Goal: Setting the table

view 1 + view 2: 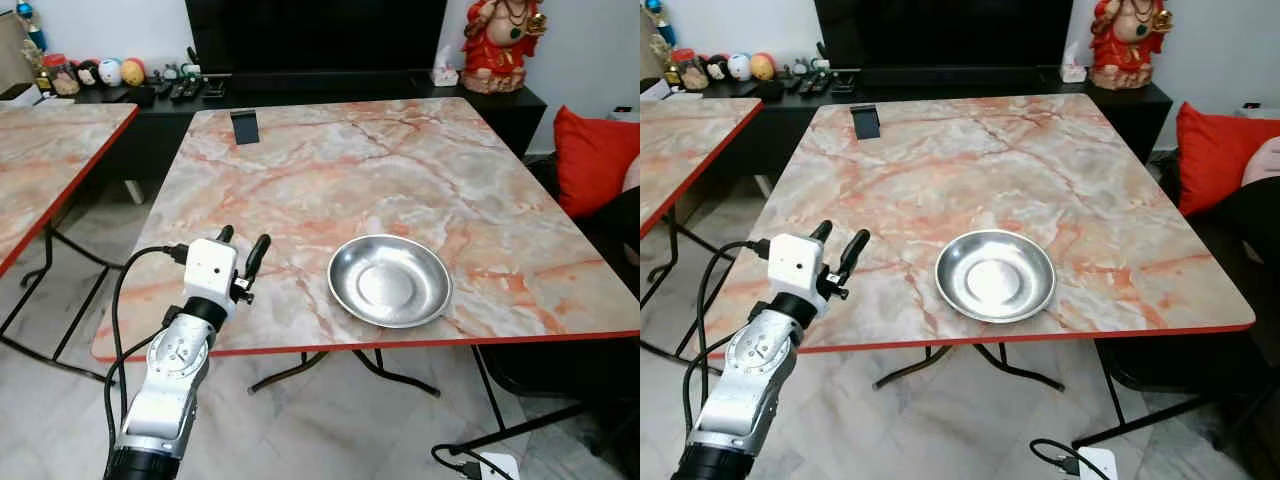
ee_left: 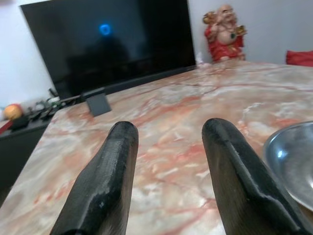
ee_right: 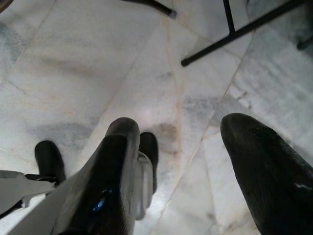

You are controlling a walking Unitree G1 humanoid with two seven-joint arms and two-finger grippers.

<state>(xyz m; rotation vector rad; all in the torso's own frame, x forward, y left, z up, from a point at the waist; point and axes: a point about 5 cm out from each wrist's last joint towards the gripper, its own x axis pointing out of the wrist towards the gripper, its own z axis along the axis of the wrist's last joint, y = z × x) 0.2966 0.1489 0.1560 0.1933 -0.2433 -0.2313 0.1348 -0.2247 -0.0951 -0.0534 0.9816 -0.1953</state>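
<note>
A round steel plate (image 1: 390, 280) lies on the marble table (image 1: 330, 170) near its front edge, right of centre. My left gripper (image 1: 242, 248) is raised over the table's front left part, a hand's width left of the plate, open with nothing between its fingers (image 2: 105, 181). In the left wrist view the plate (image 2: 293, 164) shows beside one finger. My right gripper (image 3: 183, 147) hangs low and open, pointing at the tiled floor (image 3: 122, 73).
A small dark stand (image 1: 244, 126) sits at the table's far left. Behind it are a black TV console (image 1: 300, 90) and a red statue (image 1: 503, 42). A second marble table (image 1: 50, 160) stands left, a red cushion (image 1: 592, 160) right. Cables and a white socket block (image 1: 485, 466) lie on the floor.
</note>
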